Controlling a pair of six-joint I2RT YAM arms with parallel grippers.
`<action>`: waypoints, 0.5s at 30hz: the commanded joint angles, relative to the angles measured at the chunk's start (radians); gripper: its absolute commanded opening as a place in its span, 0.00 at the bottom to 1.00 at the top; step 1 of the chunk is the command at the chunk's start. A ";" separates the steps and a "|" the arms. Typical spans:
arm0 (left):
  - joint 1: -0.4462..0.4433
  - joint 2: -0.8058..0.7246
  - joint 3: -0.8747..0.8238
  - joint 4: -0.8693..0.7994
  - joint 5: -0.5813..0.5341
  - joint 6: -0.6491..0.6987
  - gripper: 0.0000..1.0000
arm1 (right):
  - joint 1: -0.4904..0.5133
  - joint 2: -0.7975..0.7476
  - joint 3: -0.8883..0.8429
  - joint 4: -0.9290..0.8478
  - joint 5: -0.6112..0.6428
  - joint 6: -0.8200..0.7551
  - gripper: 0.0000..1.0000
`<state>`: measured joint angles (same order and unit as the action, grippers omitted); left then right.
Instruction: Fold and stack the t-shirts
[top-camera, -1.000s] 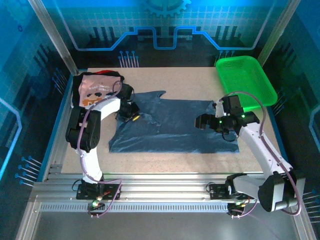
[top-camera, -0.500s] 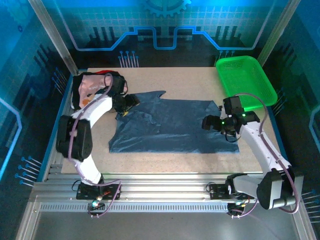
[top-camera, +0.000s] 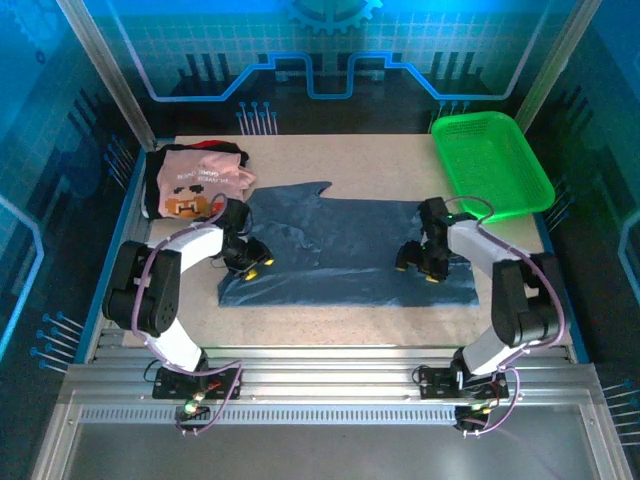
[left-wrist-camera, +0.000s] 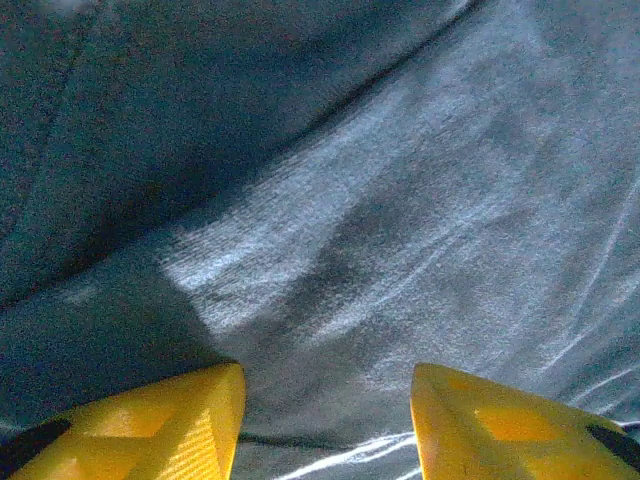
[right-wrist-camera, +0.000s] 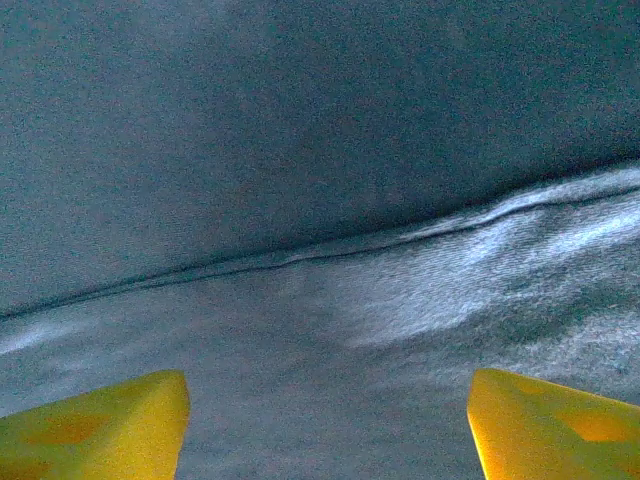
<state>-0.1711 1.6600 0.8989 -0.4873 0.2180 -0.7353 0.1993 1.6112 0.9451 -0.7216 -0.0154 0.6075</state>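
Blue shirt (top-camera: 350, 250) lies spread flat across the middle of a speckled beige table (top-camera: 350, 160), inside a booth whose walls (top-camera: 330, 60) glow blue with circuit-style graphics. Aluminium rails (top-camera: 330, 385) run along the bottom of the frame, where both arms are bolted. A green basket (top-camera: 490, 160) sits at the upper right corner of the table, just off the cloth.

The blue shirt's long axis runs left to right across the frame. One sleeve juts toward the top of the frame near the left end, and the right edge is straight. Which end holds the collar cannot be told.

At the upper left, a pink shirt (top-camera: 195, 185) rests print-up on a black shirt (top-camera: 230, 150), close beside the blue one's upper left corner.

The left gripper (top-camera: 250, 262) presses down at the blue shirt's left edge. In the left wrist view its yellow fingers (left-wrist-camera: 180, 420) stand apart with creased cloth lying loose between them, nothing pinched. The right gripper (top-camera: 420, 265) sits low over the shirt's right part. In the right wrist view its fingers (right-wrist-camera: 560, 430) are spread wide above a folded seam, gripping nothing.
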 joint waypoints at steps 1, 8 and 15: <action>0.001 -0.011 -0.090 -0.020 0.003 -0.027 0.49 | 0.035 0.048 0.034 -0.076 0.122 0.064 0.73; -0.035 -0.089 -0.206 -0.035 0.026 -0.055 0.49 | 0.068 0.055 -0.007 -0.194 0.233 0.116 0.72; -0.085 -0.170 -0.258 -0.073 0.053 -0.100 0.49 | 0.066 -0.023 -0.059 -0.227 0.239 0.144 0.74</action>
<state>-0.2386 1.4857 0.6975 -0.4194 0.2718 -0.7975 0.2573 1.6207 0.9085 -0.8703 0.1699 0.7181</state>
